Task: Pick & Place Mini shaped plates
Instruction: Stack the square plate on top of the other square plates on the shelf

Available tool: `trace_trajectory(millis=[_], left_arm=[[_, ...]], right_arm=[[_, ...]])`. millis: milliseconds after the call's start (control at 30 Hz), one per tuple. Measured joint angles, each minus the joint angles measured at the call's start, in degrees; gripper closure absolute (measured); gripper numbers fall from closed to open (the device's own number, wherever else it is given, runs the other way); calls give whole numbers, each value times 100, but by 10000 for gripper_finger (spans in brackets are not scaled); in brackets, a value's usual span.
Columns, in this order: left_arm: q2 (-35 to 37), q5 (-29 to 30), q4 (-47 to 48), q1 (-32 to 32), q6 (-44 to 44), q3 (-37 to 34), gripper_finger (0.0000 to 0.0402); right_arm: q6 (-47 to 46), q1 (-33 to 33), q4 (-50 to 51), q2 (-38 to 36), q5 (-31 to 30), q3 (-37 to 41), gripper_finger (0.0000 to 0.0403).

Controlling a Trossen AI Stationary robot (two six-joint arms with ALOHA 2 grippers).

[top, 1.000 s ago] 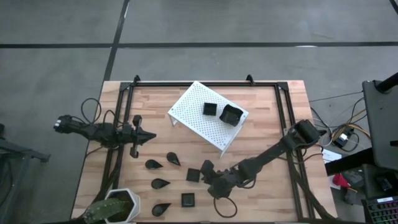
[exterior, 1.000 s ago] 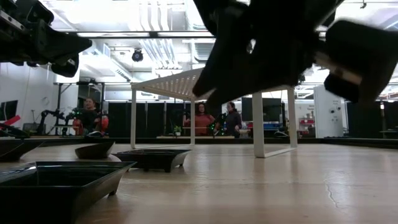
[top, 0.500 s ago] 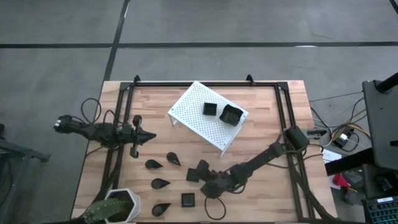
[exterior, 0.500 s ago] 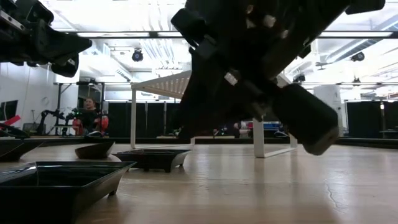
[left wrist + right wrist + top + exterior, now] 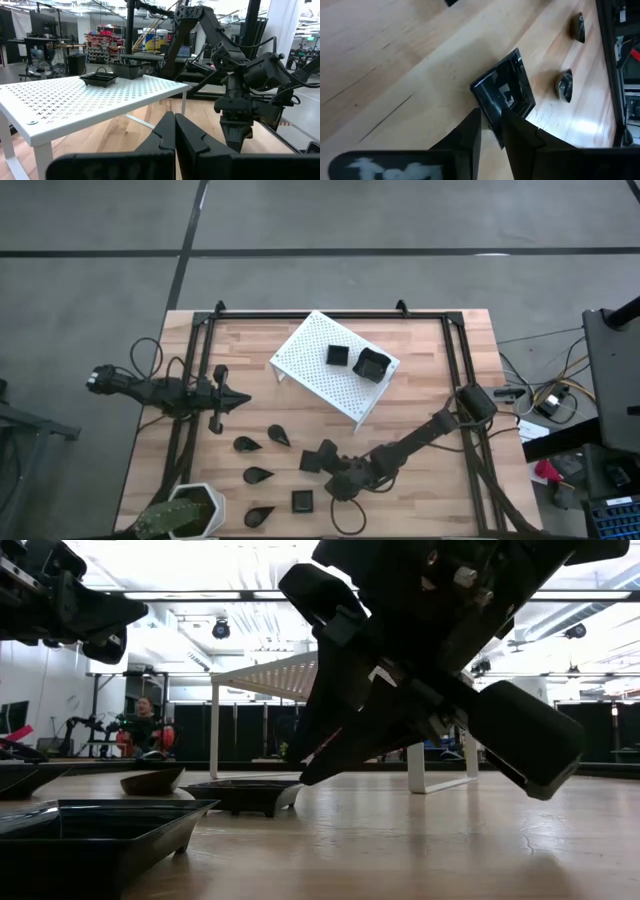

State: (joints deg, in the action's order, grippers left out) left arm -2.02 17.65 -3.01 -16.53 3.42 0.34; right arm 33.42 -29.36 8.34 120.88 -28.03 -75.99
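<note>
Here the right gripper (image 5: 491, 131) straddles the square plate's (image 5: 506, 91) near rim — fingers narrowly parted around it.

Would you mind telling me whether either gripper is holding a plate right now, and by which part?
The right gripper straddles the near rim of a small square plate on the table; whether it has closed firmly cannot be told. The left gripper is shut on nothing.
</note>
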Motion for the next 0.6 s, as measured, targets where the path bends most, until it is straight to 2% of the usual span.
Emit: trace_trajectory(millis=[600], left_arm=[[-2,0,1,2,-1,0,401]], right_arm=[[236,13,-95,37,0,37,342]])
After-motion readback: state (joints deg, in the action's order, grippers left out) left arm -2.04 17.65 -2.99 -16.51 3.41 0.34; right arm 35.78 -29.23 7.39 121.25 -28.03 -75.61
